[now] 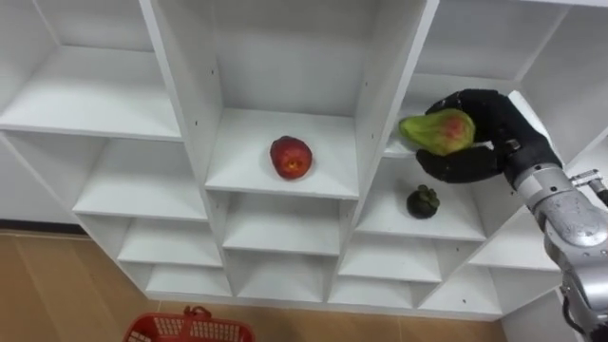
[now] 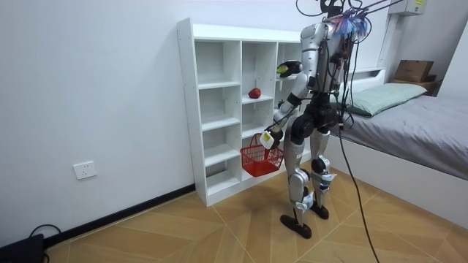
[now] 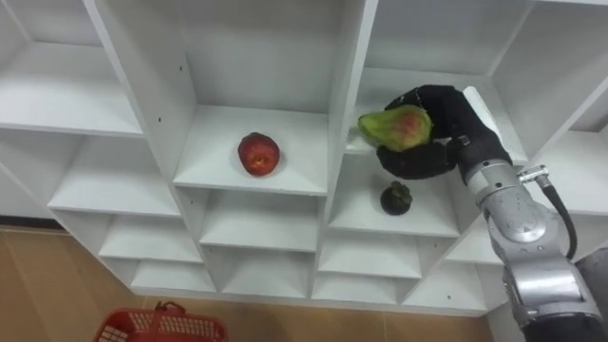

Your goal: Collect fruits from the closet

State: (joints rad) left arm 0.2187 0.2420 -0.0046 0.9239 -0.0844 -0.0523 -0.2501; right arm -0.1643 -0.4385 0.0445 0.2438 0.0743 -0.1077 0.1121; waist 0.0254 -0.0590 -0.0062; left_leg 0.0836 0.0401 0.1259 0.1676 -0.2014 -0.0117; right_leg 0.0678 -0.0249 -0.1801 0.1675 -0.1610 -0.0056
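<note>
Closet: white open-shelved unit (image 1: 185,104), wooden floor (image 1: 57,285).
My right hand (image 1: 475,160): fingers clamped round green-red oval fruit (image 1: 439,131).
Middle shelf: round red apple (image 1: 291,157).

You'll find the red basket (image 1: 161,330) cut off by the lower left edge. The green fruit (image 1: 437,131) hides part of the right hand (image 1: 499,133) curled round it; the left hand (image 2: 269,137) is too small to read.

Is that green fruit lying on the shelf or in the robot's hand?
In the hand. The right hand is curled round the green fruit, gripping it from above and below.
</note>
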